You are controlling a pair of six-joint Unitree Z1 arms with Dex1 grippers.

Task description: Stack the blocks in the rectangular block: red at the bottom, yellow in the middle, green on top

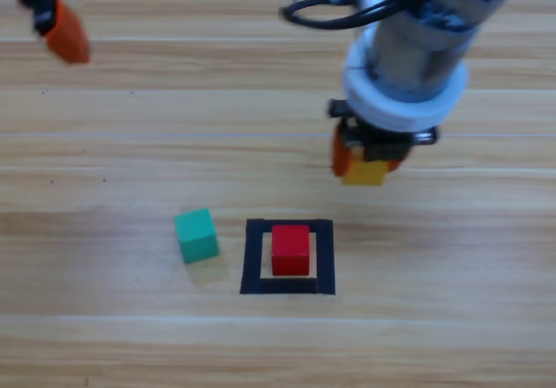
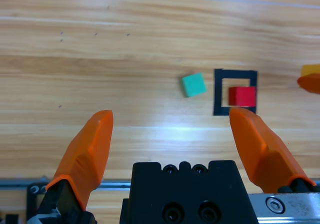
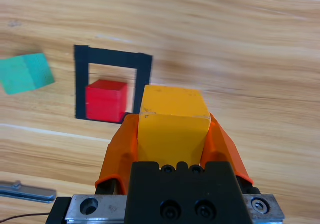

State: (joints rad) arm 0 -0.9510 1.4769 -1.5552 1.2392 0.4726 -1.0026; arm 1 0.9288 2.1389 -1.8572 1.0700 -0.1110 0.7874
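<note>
The red cube [image 1: 290, 249] is sitting inside the black tape rectangle [image 1: 253, 258] at lower centre, its top lying open. The green cube [image 1: 196, 234] is standing just left of the outline, narrowing that side; bare wood is lying elsewhere.

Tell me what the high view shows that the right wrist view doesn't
Only the high view shows the left gripper waiting at the top left corner, and the right gripper hanging clear of the table, above and right of the black tape rectangle.

Only the right wrist view shows a close look at the yellow cube clamped between the right gripper's orange fingers, plus a grey metal piece at the bottom left.

Both show the red cube inside the rectangle and the green cube just outside it.
</note>
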